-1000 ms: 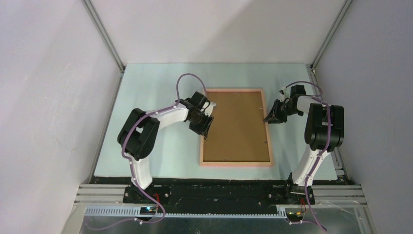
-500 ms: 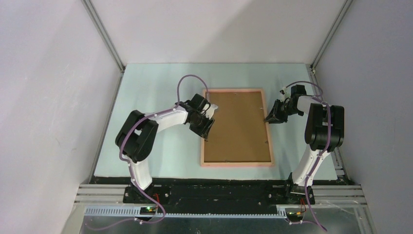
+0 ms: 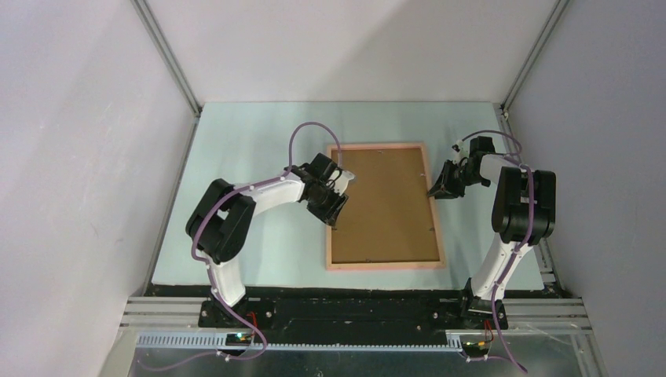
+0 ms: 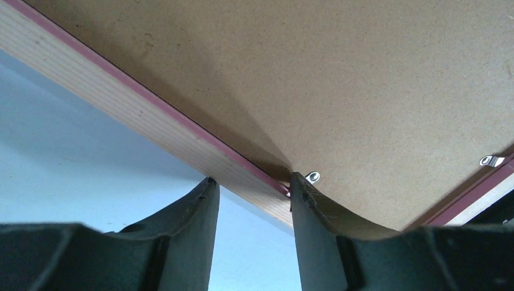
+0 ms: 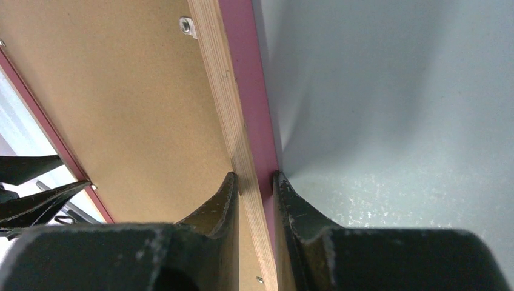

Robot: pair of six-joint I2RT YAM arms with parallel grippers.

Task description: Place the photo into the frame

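Frame [image 3: 385,265] face-down on tabletop [image 3: 251,149], long axis near-to-far. Left gripper [image 3: 338,210] clamps its left rail. Right gripper [image 3: 434,191] pinches the right rail.

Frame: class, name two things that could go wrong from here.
1. One finger of the left gripper is at the backing board's edge; the board could crease or crack.
2. The right gripper pinches only a thin rail of the frame; uneven pulls could twist it or let it slip.
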